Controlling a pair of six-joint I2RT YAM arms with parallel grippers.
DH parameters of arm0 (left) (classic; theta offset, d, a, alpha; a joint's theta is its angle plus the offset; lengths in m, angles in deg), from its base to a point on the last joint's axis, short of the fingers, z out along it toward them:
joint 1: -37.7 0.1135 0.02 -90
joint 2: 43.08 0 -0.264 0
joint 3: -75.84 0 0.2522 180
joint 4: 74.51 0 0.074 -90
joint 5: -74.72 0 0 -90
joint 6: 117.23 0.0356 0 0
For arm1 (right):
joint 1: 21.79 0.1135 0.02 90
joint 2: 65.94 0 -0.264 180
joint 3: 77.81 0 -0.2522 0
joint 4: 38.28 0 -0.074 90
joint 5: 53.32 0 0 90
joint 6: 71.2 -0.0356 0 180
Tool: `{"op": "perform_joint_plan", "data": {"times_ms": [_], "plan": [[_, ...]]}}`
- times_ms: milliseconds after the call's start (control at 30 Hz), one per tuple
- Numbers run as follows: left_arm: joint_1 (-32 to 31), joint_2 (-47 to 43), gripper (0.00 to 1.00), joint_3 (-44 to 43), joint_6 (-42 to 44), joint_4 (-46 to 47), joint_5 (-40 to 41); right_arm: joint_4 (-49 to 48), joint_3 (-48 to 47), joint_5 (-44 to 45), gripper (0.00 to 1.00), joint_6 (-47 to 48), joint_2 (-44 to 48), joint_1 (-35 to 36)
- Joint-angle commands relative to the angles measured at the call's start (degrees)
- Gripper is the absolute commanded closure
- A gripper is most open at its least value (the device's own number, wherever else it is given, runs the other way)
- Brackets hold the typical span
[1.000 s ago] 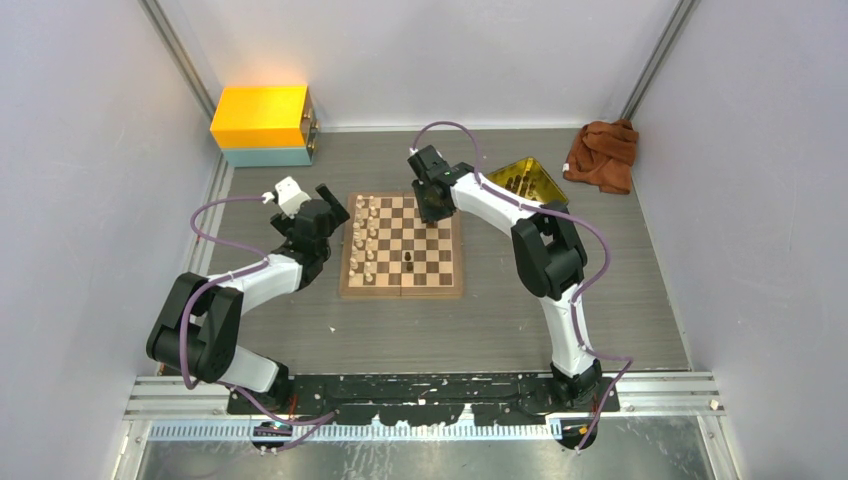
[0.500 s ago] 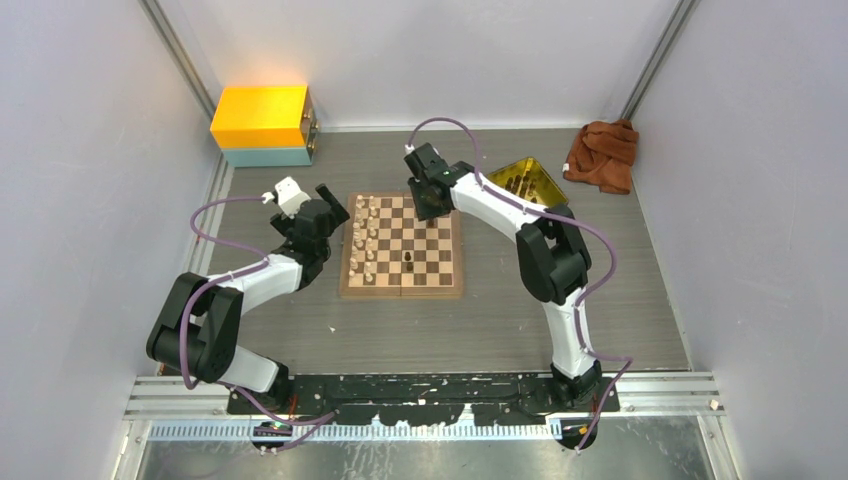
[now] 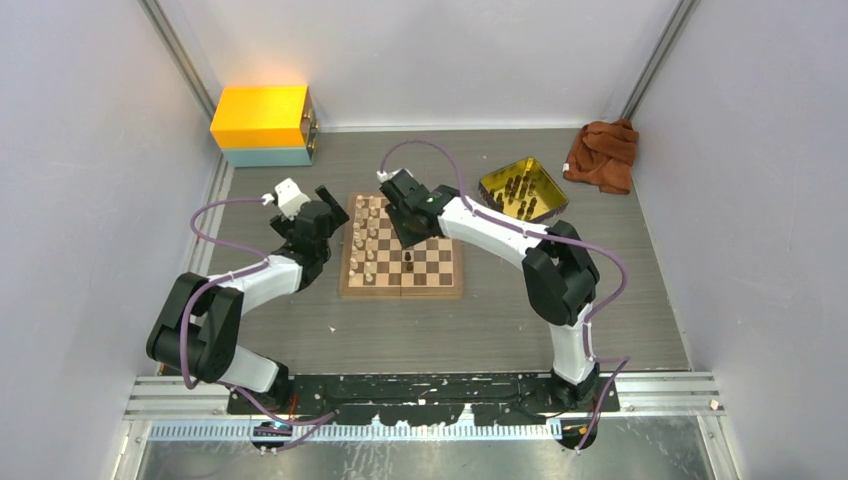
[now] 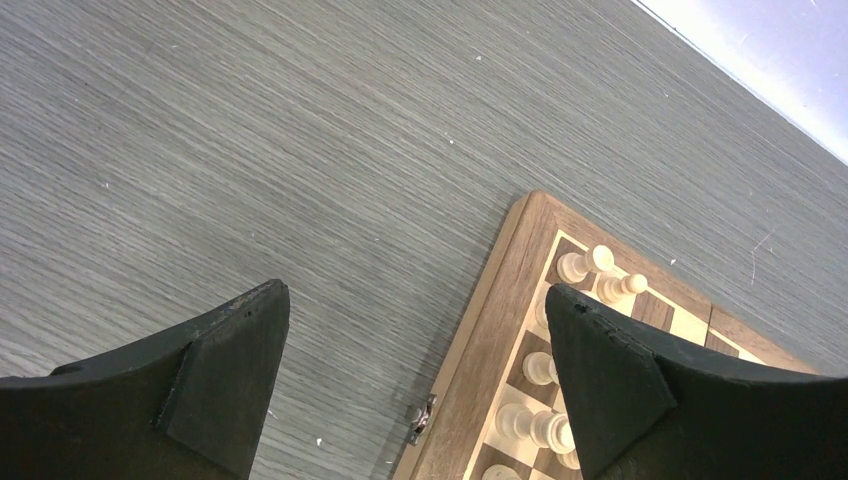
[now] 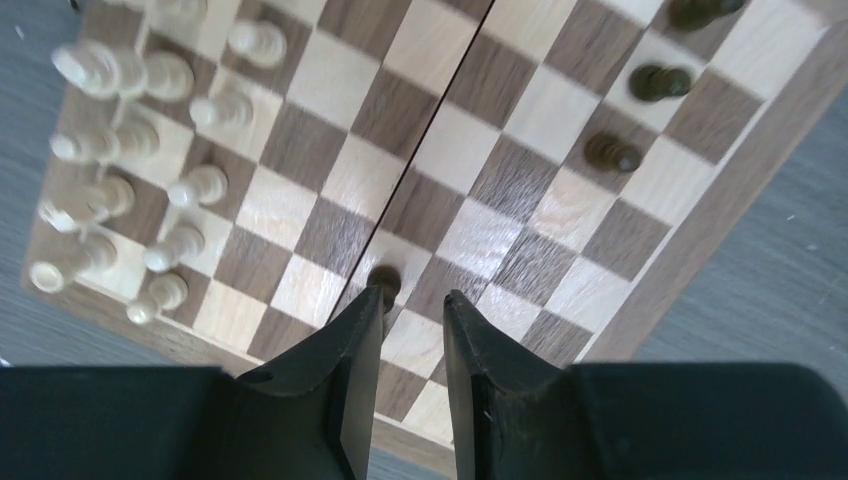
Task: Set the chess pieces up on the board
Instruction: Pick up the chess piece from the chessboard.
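The board lies mid-table. Cream chess pieces fill its two left columns, seen also in the right wrist view. A few dark pieces stand near its right edge. One dark piece stands alone near the centre seam. My right gripper hovers over the board, slightly open and empty, with the lone dark piece just beyond its left fingertip. My left gripper is wide open and empty over the table beside the board's left border.
A yellow tray holding several dark pieces sits at the back right of the board. A rust cloth lies in the far right corner. A yellow and blue box stands at the far left.
My right gripper has moved left and nearer, from the board's far right corner to its middle, uncovering the yellow tray. The left arm has not moved.
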Motion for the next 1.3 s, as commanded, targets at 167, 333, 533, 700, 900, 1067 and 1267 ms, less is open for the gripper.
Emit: {"op": "perform_joint_plan", "data": {"times_ms": [167,333,533,700,900,1067,1267], "plan": [[-0.3,-1.3,0.00,0.1,0.1,1.5,1.8,-2.3,5.0,-0.1,0.65,-0.1,4.5,2.5],[-0.3,-1.2,0.01,0.4,0.0,1.6,1.8,-2.9,5.5,-0.8,0.65,-0.3,3.8,2.6],[-0.3,-1.2,0.01,0.6,0.1,1.7,1.8,-3.3,5.1,-1.6,0.64,-0.3,2.7,2.8],[-0.3,-1.0,0.01,0.5,0.2,1.9,1.8,-3.1,4.3,-2.1,0.64,-0.3,2.1,2.9],[-0.3,-1.0,0.01,0.7,0.2,2.1,2.0,-3.2,3.9,-2.5,0.64,-0.2,1.2,3.0],[-0.3,-1.0,0.01,0.8,0.2,2.1,2.0,-3.3,3.3,-2.8,0.64,-0.1,0.3,2.9],[-0.3,-0.9,0.01,0.8,0.2,2.2,2.1,-3.6,2.7,-3.3,0.64,0.0,-0.6,2.9]]}}
